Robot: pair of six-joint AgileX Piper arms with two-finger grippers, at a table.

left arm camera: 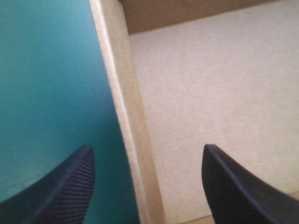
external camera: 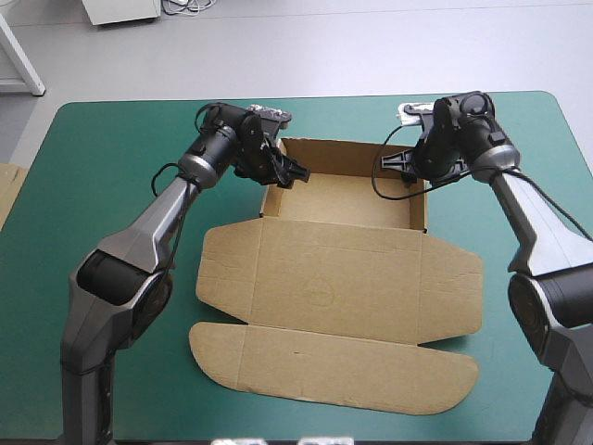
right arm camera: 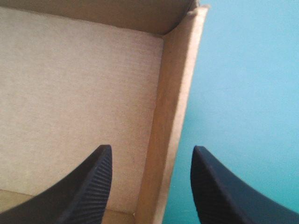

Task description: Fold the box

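Left tool (left arm camera: 148, 148): fingers wide apart, astride the left wall of the brown box (external camera: 343, 278). Right tool (right arm camera: 152, 147): fingers wide apart, astride its right wall.

Box (external camera: 343, 278) brown; table cover (external camera: 111, 185) teal-green; pincer fingers (right arm camera: 88, 186) black, ribbed.

No txt, label, brand or no. legible: only a faint oval mark on box (external camera: 371, 297) lid panel, lying flat robot-side of left gripper (external camera: 295, 172) & right gripper (external camera: 394, 159), approx. midway between them, too faint to read.
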